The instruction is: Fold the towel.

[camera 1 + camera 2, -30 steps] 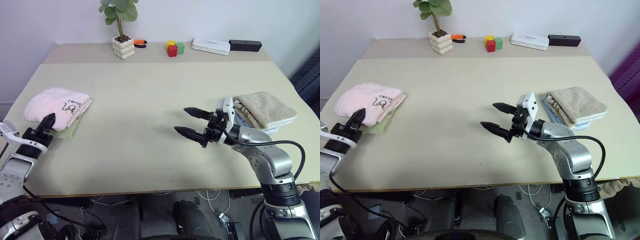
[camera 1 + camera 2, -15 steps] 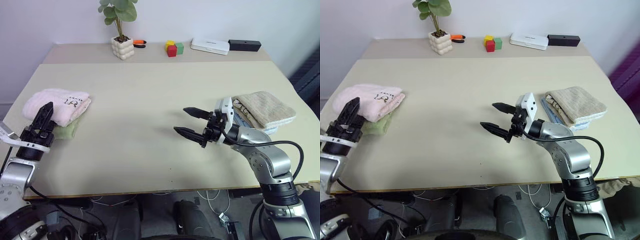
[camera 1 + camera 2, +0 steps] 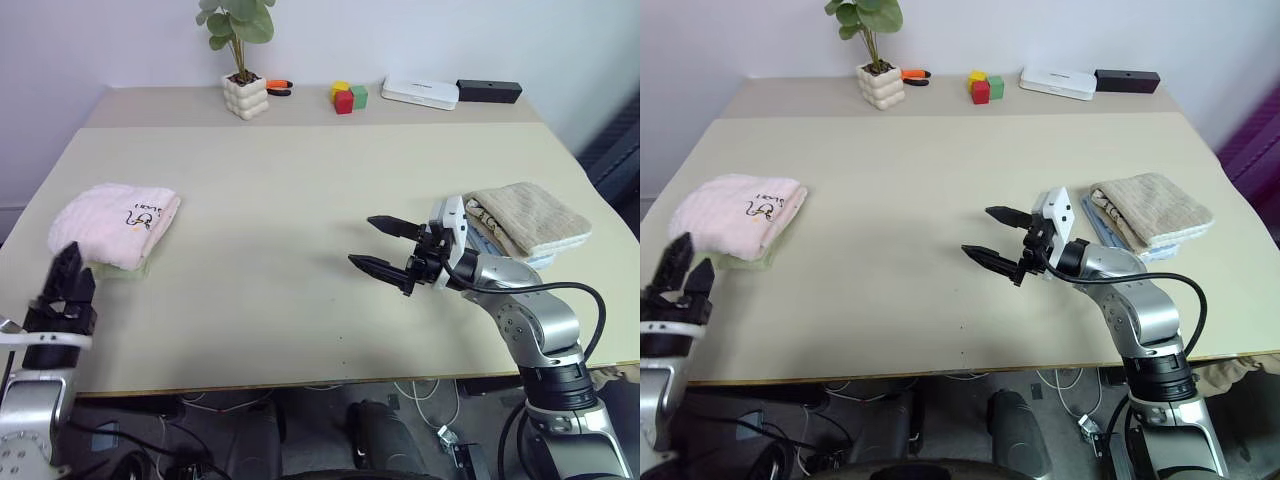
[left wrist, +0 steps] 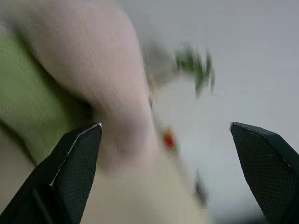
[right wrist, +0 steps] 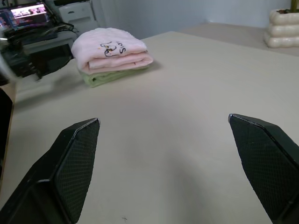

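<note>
Left gripper [image 3: 68,262] has pulled back off the towel since a second ago: it was at the stack's near edge, now it sits lower left of frame, clear of the cloth, fingers spread, nothing held. Right arm unchanged.

Left side of the table [image 3: 300,200]: pink towel [image 3: 115,210] folded into a compact bundle, embroidered drawing facing up near its right end. It lies on top of a light green cloth [image 3: 125,268], which peeks out along the near edge. Right wrist view confirms the stacking: pink towel over green cloth.

Top of frame, left to right: potted plant [image 3: 243,60] in a white bumpy pot, orange-and-black tool just beside it, coloured blocks [image 3: 349,96], flat white box [image 3: 422,92], black bar [image 3: 490,91].

Centre right: right gripper [image 3: 385,245] hovers above bare tabletop, fingers wide apart, empty, pointing toward frame left.

Right edge: tan ribbed towel [image 3: 530,220] folded on a blue one, just behind the right wrist.
</note>
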`<control>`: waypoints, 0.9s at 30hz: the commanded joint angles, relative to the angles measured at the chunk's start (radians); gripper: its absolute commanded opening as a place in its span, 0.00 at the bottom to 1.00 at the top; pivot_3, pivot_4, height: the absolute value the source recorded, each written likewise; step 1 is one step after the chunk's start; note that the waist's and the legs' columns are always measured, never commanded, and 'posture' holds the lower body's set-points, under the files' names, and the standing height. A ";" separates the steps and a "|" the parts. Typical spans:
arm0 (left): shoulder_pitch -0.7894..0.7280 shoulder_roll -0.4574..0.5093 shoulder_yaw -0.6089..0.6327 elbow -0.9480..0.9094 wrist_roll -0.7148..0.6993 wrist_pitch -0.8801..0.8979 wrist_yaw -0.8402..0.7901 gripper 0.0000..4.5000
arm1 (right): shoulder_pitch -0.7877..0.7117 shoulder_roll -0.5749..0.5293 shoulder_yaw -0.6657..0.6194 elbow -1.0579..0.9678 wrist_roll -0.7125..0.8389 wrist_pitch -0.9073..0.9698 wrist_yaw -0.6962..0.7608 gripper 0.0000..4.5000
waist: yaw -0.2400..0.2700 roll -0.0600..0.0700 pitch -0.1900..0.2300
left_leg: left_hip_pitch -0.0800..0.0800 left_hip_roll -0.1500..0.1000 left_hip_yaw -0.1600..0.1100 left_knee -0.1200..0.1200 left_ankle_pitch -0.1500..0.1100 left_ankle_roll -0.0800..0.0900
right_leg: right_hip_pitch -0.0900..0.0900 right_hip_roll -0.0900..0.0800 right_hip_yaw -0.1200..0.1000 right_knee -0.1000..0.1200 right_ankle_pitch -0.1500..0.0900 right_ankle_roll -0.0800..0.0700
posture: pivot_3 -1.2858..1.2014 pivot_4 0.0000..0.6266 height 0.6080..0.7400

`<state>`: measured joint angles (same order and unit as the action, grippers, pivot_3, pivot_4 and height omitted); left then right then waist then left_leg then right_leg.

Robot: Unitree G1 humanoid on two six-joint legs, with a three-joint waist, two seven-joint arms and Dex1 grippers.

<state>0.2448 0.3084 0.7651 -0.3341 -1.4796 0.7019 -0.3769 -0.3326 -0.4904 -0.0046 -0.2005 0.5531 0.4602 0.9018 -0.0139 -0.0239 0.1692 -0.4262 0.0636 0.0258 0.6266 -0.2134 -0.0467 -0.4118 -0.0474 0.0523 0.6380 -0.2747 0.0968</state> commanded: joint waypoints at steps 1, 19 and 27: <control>0.051 0.042 -0.079 -0.148 -0.014 0.031 -0.155 1.00 | -0.015 0.002 -0.011 -0.011 0.008 -0.018 0.007 1.00 | 0.001 0.000 0.000 | 0.000 0.000 0.000 0.000 0.000 0.000 | 0.000 0.000 0.000 -0.002 0.001 -0.001 | 0.52 0.24 1.00; -0.572 0.314 -0.556 0.196 0.639 -0.189 -0.518 1.00 | 0.046 -0.131 -0.138 0.105 -0.045 -0.167 0.064 1.00 | -0.002 0.001 0.000 | -0.001 0.000 0.005 -0.004 -0.001 0.002 | 0.000 0.001 0.002 -0.009 0.004 -0.004 | 0.52 0.24 1.00; -0.704 0.255 -0.722 0.381 0.840 -0.230 -0.554 1.00 | 0.061 -0.140 -0.180 0.126 -0.055 -0.199 0.039 1.00 | 0.006 0.001 0.000 | 0.000 0.002 0.002 -0.004 -0.001 0.003 | 0.000 0.005 0.001 -0.005 0.004 0.001 | 0.52 0.24 1.00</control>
<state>-0.4252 0.5744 0.0772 0.0222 -0.6959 0.5072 -0.9369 -0.2781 -0.6103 -0.1495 -0.0700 0.4945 0.2882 0.9305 -0.0084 -0.0224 0.1691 -0.4266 0.0654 0.0281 0.6234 -0.2142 -0.0442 -0.4109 -0.0427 0.0536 0.6326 -0.2708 0.0984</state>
